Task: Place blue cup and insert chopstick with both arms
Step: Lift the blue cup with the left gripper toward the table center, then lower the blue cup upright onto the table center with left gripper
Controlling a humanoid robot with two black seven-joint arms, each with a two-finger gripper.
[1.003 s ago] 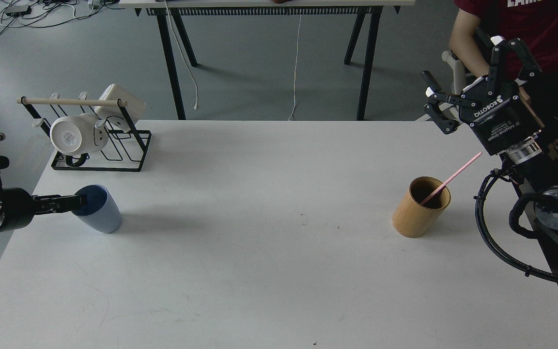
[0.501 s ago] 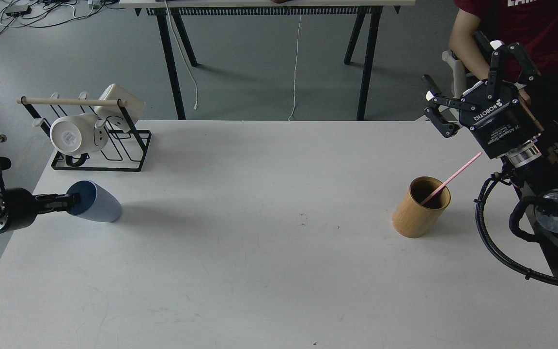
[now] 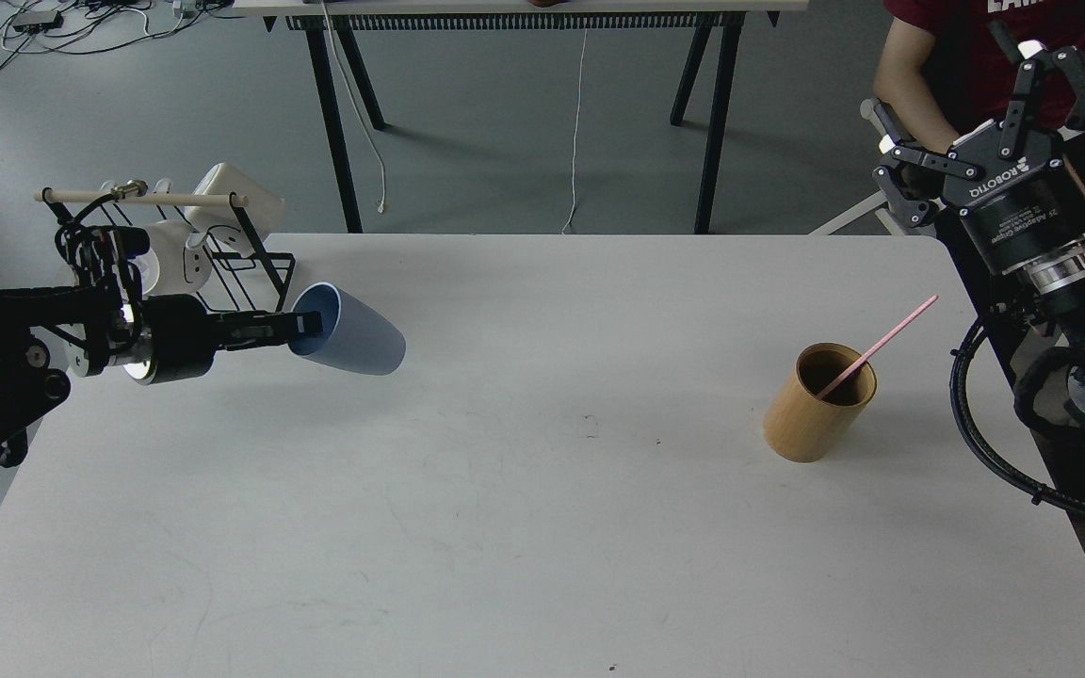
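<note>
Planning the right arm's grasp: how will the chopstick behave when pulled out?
The chopstick looks thin, straight and rigid, so probably light and stiff. It leans loosely in the wooden cup, so it may slide or pivot. That cup might tip.

Both arms were matte black and jointed. The right arm (image 3: 1060, 311) carried white ROBOTIQ lettering on its wrist housing, a silver ring below it, and thick ribbed black cable looping at four o'clock. The left arm (image 3: 53, 339) showed thin black cables and a silver-rimmed wrist.

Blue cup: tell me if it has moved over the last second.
Yes. The blue cup, held by the left gripper, went right, nearer the mug rack.
</note>
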